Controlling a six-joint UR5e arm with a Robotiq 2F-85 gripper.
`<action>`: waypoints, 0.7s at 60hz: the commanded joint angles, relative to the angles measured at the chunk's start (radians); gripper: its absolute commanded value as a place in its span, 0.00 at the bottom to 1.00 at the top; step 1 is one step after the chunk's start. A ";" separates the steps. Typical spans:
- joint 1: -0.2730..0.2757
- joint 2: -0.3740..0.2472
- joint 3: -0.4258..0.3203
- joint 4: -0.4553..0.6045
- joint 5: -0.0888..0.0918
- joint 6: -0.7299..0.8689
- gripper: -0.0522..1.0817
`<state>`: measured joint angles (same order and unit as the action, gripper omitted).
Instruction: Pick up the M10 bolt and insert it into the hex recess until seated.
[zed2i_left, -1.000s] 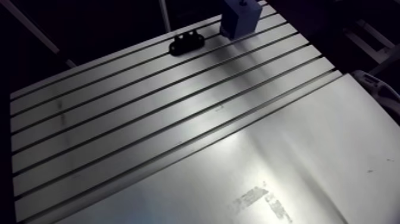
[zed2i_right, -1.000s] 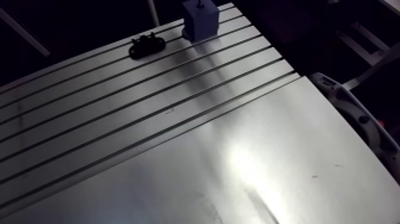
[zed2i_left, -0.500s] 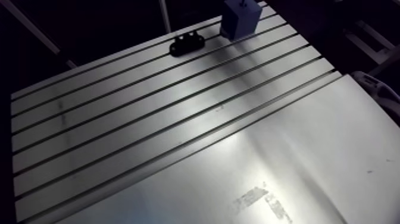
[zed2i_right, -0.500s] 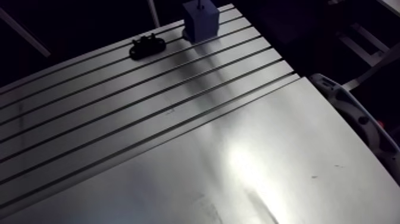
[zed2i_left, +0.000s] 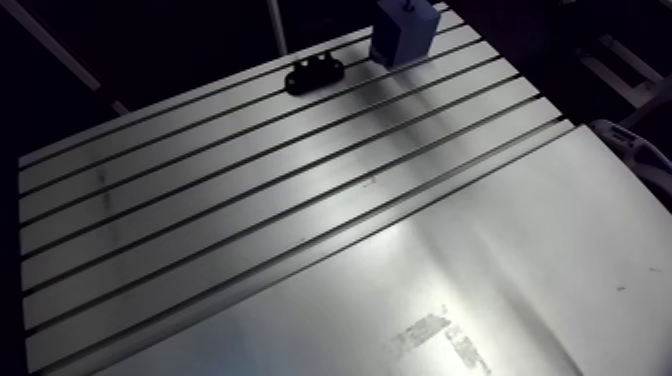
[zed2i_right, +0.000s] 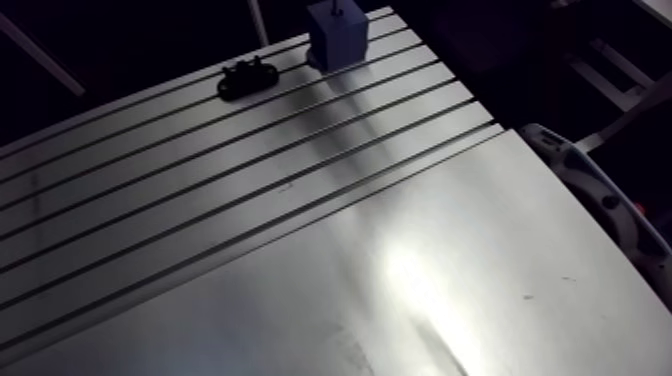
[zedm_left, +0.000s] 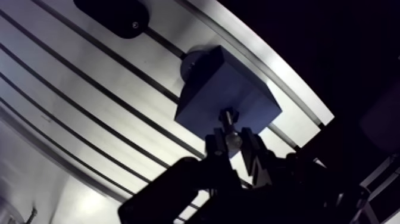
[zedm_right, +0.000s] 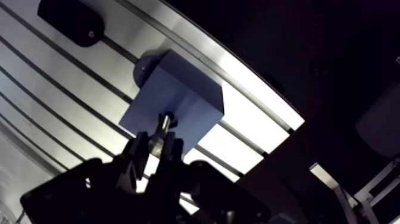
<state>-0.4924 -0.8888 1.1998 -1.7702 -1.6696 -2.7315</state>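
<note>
- In the wrist view, the two-finger black gripper (zedm_left: 233, 143) is clamped tight on a small silvery metal M10 bolt (zedm_left: 228, 120), with a finger (zedm_left: 215, 146) pressed on each side of the head end.
- The bolt's shank points away from the gripper, straight at the square blue block (zedm_left: 229, 83) just ahead.
- The shank tip sits right at a dark hole (zedm_right: 169, 115) in the block's facing side. How deep it goes in is anyone's guess.
- A round metal disc (zedm_left: 191, 59) peeks out from the block's far edge, touching it or nearly so.
- In the arm view, the block stands at about 1 o'clock on the slotted aluminium table (zed2i_left: 250, 200), right by the far edge.
- A flat black oval-ish bracket (zed2i_left: 315, 73) lies near the block, at roughly its 8 o'clock.
- A smooth shiny metal sheet (zed2i_left: 520, 280) covers the table's 5 o'clock corner.
</note>
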 joint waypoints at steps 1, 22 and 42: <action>0.000 0.001 -0.001 -0.002 0.000 0.000 1.00; 0.000 0.005 -0.003 -0.007 0.000 0.000 1.00; 0.000 0.006 0.000 -0.007 0.001 0.000 1.00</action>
<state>-0.4933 -0.8832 1.1982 -1.7771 -1.6693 -2.7315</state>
